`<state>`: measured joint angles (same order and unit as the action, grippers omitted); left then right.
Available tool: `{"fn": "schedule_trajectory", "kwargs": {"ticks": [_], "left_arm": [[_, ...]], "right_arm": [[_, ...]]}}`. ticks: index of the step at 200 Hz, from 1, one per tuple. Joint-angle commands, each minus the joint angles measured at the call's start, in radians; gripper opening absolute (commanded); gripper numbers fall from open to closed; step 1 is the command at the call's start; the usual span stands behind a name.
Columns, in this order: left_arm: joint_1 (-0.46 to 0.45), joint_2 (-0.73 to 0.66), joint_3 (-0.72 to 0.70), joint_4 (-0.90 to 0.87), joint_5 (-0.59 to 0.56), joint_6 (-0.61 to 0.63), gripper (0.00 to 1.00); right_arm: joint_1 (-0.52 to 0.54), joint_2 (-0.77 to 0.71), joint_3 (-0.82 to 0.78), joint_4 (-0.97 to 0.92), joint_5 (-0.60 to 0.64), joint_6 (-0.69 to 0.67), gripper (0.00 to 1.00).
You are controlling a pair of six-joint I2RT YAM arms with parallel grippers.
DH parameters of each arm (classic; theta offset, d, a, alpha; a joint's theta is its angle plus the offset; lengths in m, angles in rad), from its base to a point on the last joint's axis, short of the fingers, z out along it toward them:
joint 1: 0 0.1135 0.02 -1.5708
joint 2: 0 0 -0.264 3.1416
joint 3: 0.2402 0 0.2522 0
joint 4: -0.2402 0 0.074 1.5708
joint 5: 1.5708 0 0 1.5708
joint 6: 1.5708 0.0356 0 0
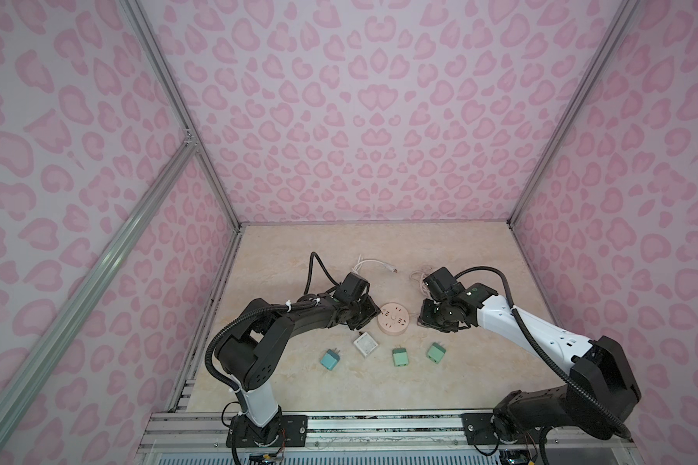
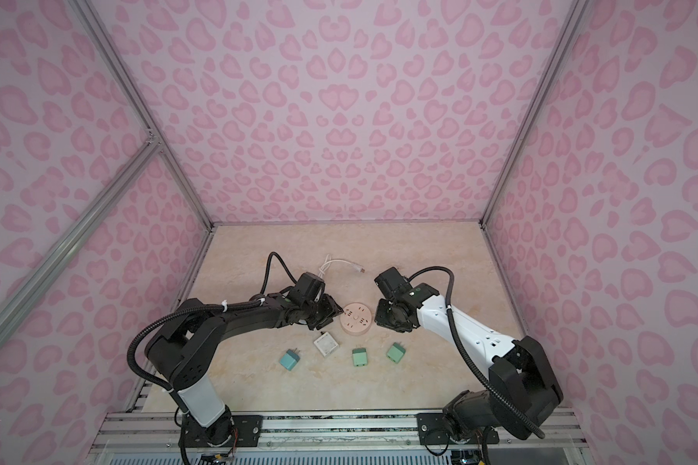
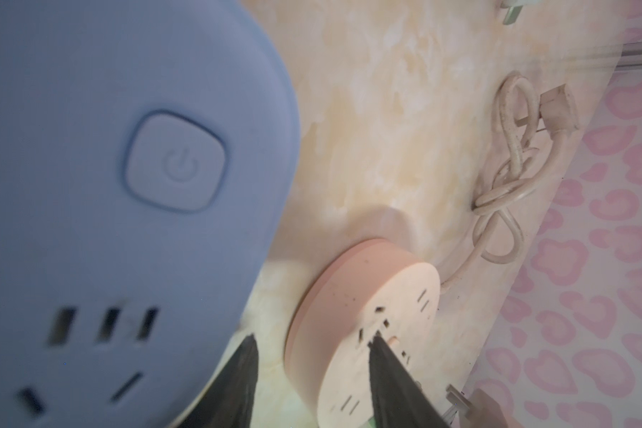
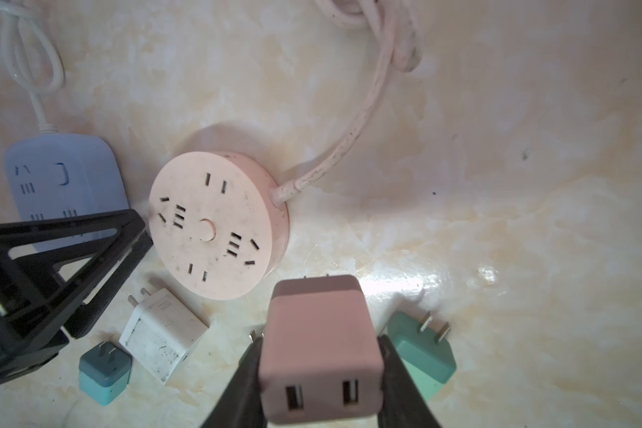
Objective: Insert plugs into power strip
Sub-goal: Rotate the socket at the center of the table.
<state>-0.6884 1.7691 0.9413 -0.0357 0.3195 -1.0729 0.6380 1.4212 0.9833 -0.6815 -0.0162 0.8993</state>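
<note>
Right gripper [image 4: 319, 348] is clamped on the pinkish-tan plug [image 4: 317, 318], one finger on each side, USB ports facing the wrist camera and prongs pointing at the near rim of the round pink power strip [image 4: 215, 222]; whether the prongs touch it, I can't tell from here. Over on the other side, the left gripper [image 3: 314, 335] sits low at the strip's opposite edge, jaws standing apart with nothing between them, one fingertip [image 3: 378, 339] showing over the strip's face. Right beside that gripper lies a blue power strip [image 4: 64, 185], huge and blurred in the left wrist view, with a white cable [image 1: 373, 263] running off toward the back wall. The pink strip's own cord [image 3: 512, 178] lies knotted in a coil behind it. On the marble table [image 1: 460, 382] four plugs are lying free in a loose row, nearer the arm bases than the round strip: the teal plug [image 1: 331, 358], the white square plug [image 1: 366, 344] just beside the strip, then two mint green plugs [image 1: 399, 356] [image 1: 436, 353], all flat on the surface, none in a socket
</note>
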Motion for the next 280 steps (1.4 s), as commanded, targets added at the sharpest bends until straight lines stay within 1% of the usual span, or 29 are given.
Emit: {"fn": "schedule_trajectory", "kwargs": {"ticks": [1, 26, 61, 145, 178, 197, 218, 240, 265, 280], "left_arm": [[-0.015, 0.010, -0.011, 0.043, 0.000, -0.027, 0.50], [-0.038, 0.023, -0.010, 0.081, 0.001, -0.036, 0.50], [-0.058, 0.047, -0.025, 0.149, 0.026, -0.078, 0.49], [-0.141, 0.037, -0.025, 0.195, 0.033, -0.122, 0.49], [-0.152, 0.050, -0.033, 0.225, 0.050, -0.136, 0.49], [-0.153, 0.032, -0.037, 0.221, 0.047, -0.132, 0.49], [-0.151, -0.021, -0.032, 0.174, 0.029, -0.107, 0.49], [-0.149, -0.103, -0.018, 0.081, -0.023, -0.068, 0.50], [-0.133, -0.208, 0.008, -0.057, -0.088, 0.003, 0.50], [-0.109, -0.257, 0.003, -0.096, -0.103, 0.026, 0.51]], "right_arm": [[-0.020, 0.033, -0.011, 0.069, -0.039, 0.009, 0.00], [-0.045, 0.070, -0.003, 0.097, -0.050, -0.007, 0.00], [-0.079, 0.144, 0.020, 0.133, -0.102, -0.028, 0.00], [-0.126, 0.264, 0.150, 0.151, -0.102, -0.083, 0.00], [-0.129, 0.292, 0.211, 0.102, -0.085, -0.119, 0.00], [-0.125, 0.293, 0.253, 0.056, -0.075, -0.135, 0.00], [-0.100, 0.291, 0.322, -0.035, -0.026, -0.160, 0.00], [-0.059, 0.301, 0.398, -0.118, 0.035, -0.162, 0.00], [-0.029, 0.332, 0.467, -0.195, 0.074, -0.108, 0.00], [-0.018, 0.349, 0.489, -0.223, 0.074, -0.058, 0.00]]}}
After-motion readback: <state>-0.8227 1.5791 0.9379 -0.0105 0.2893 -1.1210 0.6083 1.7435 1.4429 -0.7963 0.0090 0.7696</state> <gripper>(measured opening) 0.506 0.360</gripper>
